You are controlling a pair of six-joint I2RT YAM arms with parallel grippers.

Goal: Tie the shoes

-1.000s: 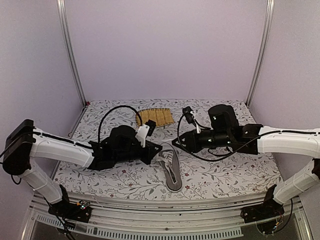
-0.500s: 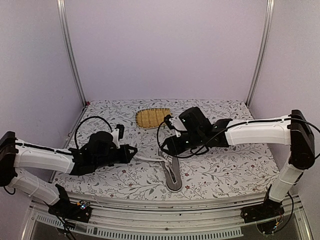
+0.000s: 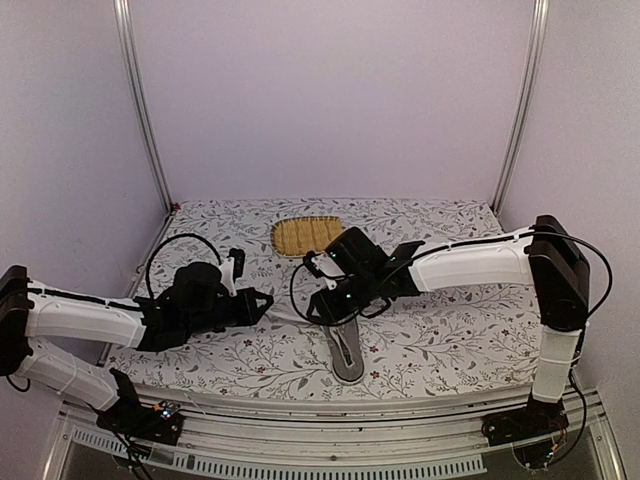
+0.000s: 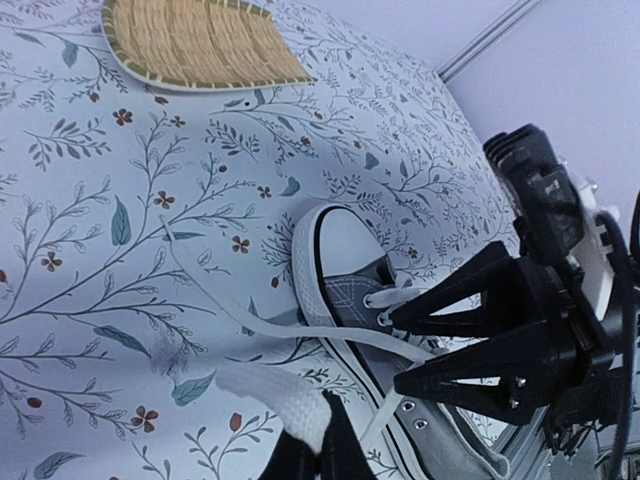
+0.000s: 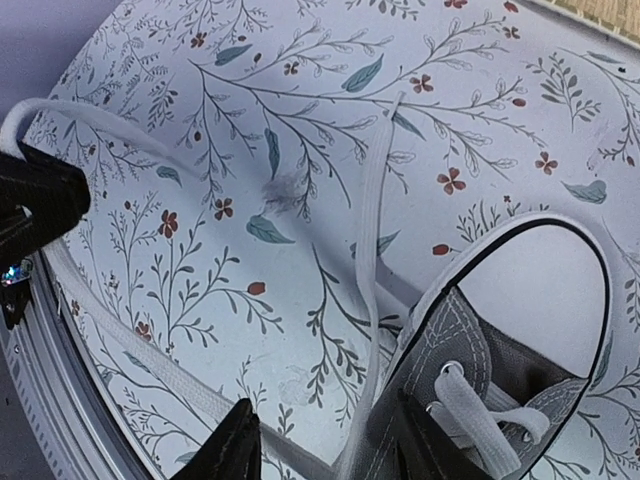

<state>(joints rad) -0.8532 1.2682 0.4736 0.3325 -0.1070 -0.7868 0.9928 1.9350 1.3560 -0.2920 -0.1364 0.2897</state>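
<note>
A worktop (image 3: 450,340) under a pale cloth printed with leafy sprigs and small red flowers carries everything. Two arms of white shells and black joints reach in from its near edge, the left arm (image 3: 85,318) low along the left side and the right arm (image 3: 470,265) bent across from the right. The shoe (image 3: 348,358) stands near the middle of the worktop, closer to the near edge, with its heel toward that edge. It is a small grey canvas low-top with a smooth white rubber toe cap, a white sole and metal eyelets. A rounded yellow mat (image 3: 307,235) of fine woven strips lies flat toward the far edge, well apart from the shoe. The right tool (image 4: 398,350) has black triangular fingers, and it hovers released over the front of the shoe, its jaws apart on either side of the lacing. The left tool (image 4: 318,452), left of the shoe, is clenched on a flat white woven lace (image 4: 270,395) drawn out from the eyelets. A second lace end (image 4: 200,275) lies slack on the cloth beside the toe.
</note>
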